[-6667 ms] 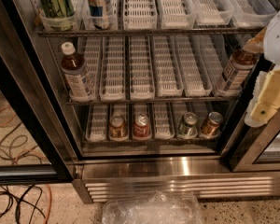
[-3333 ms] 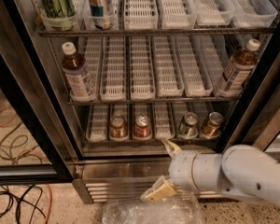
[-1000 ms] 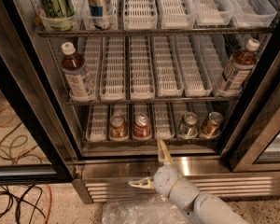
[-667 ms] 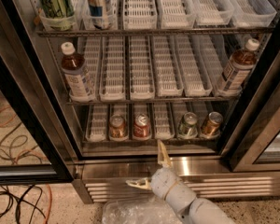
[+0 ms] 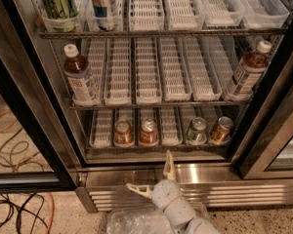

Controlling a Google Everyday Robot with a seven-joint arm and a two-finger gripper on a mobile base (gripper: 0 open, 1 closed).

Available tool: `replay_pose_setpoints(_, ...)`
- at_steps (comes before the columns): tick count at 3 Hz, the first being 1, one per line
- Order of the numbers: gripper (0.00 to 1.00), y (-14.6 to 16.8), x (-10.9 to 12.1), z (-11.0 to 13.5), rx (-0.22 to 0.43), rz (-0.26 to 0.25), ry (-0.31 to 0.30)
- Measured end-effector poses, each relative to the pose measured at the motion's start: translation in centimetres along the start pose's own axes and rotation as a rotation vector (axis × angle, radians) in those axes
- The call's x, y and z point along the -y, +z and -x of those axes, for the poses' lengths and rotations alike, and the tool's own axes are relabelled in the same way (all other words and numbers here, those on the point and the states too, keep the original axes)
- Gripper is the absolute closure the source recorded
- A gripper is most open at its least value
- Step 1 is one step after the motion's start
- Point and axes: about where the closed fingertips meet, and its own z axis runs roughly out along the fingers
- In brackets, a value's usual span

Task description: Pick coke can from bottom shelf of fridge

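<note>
The fridge (image 5: 34,96) stands open. The coke can (image 5: 148,132), red with a silver top, sits in a white lane tray on the bottom shelf (image 5: 156,147), third lane from the left. A brownish-orange can (image 5: 122,133) stands just left of it. My gripper (image 5: 154,177) is open below the shelf, in front of the steel louvred base (image 5: 244,191). One finger points up toward the shelf edge, the other points left. It holds nothing and is apart from the can.
A green-silver can (image 5: 197,130) and another brownish can (image 5: 220,129) stand at the shelf's right. Tea bottles (image 5: 80,80) (image 5: 246,72) sit on the middle rack. A clear plastic bag (image 5: 136,222) lies on the floor. Cables (image 5: 14,204) lie at left. The right door frame (image 5: 273,130) is close.
The arm dropped from the right side to low centre; over the last second the gripper has crept slightly left and up toward the shelf edge. The cans have not moved.
</note>
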Motion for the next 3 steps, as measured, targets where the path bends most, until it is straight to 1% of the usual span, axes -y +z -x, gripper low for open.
replay_pose_setpoints(1,0.00,0.0,-0.1,0.0,0.001,0.003,0.001)
replay_pose_setpoints(2,0.00,0.3,0.0,0.2,0.041,-0.033,0.099)
replay_pose_setpoints(3,0.00,1.9,3.0,3.4,0.161,-0.171,0.211)
